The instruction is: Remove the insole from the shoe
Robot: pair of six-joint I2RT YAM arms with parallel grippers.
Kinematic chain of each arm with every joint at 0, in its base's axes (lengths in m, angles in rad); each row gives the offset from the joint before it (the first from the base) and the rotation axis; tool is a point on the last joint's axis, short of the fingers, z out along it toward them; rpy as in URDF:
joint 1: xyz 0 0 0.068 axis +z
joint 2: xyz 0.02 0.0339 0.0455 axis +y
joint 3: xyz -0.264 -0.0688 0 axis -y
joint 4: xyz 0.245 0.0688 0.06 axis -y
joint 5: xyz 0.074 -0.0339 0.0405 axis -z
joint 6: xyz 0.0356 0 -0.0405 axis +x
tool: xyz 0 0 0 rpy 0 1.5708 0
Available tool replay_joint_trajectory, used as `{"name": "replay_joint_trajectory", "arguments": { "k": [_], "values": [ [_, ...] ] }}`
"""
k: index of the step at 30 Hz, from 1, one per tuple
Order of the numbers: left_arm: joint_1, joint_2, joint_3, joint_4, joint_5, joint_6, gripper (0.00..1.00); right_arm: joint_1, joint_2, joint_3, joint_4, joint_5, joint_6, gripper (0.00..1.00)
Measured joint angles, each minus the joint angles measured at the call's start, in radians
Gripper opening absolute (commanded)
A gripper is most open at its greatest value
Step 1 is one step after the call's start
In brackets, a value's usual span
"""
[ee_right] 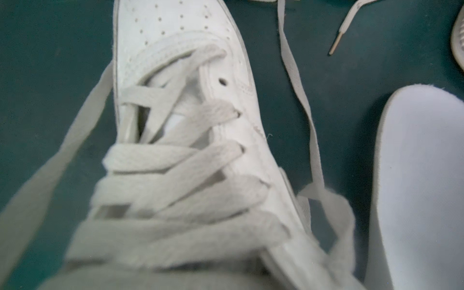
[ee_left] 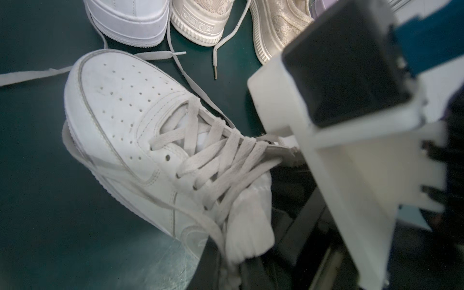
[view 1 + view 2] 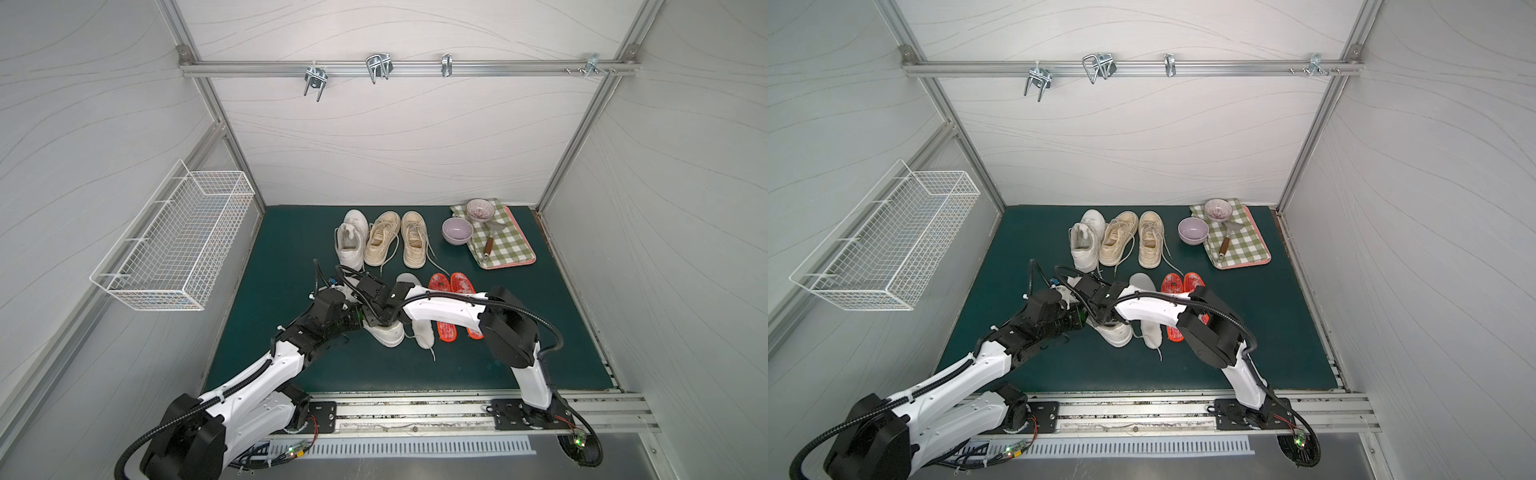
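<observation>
We have the white shoe (image 3: 388, 332) near the middle of the green mat (image 3: 291, 249), with both arms meeting over its opening. The left claw (image 3: 368, 320) sits low at the shoe's side and looks pinched narrow at the tongue and laces. We take this as bracing: the shoe must be pinned so a pull from inside does not drag it along. In the left wrist view the toe seems tipped up off the mat, which fits such a hold. The right claw (image 3: 386, 318) points down into the opening, we judge to reach the insole. We cannot tell how wide it stands, since no view shows its tips. The insole itself is hidden, so we reckon it lies inside the shoe, not yet out.

The top views give the layout but hide the grip. A loose white insole (image 3: 424, 332) lies just beside the shoe, and two orange insoles (image 3: 440, 284) lie beyond it, partly under the right arm. The left wrist view shows the tongue against dark fingers (image 2: 208, 263), with the right claw's body above the laces (image 1: 175, 163). The right wrist view shows those laces, the shoe's toe and side, and much of the loose insole.
</observation>
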Motion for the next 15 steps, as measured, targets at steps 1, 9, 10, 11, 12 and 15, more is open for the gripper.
{"name": "replay_joint_trajectory", "arguments": {
  "k": [1,9,10,11,12,15],
  "values": [
    [0.000,0.000,0.000,0.000,0.000,0.000,0.00,-0.002,0.004,0.000,0.002,-0.008,-0.002,0.32],
    [0.002,-0.001,0.000,-0.002,-0.003,-0.005,0.00,-0.018,0.017,-0.004,0.010,-0.041,-0.013,0.12],
    [0.002,-0.001,0.000,-0.002,-0.005,-0.007,0.00,-0.019,0.011,-0.014,0.019,-0.042,-0.013,0.10],
    [0.001,-0.002,0.000,-0.003,-0.006,-0.008,0.00,-0.022,0.003,-0.027,0.031,-0.042,-0.013,0.07],
    [0.001,-0.003,0.000,-0.004,-0.007,-0.010,0.00,-0.025,-0.005,-0.043,0.046,-0.045,-0.012,0.05],
    [0.001,-0.005,0.000,-0.008,-0.011,-0.013,0.00,-0.031,-0.039,-0.100,0.100,-0.063,-0.010,0.00]
  ]
}}
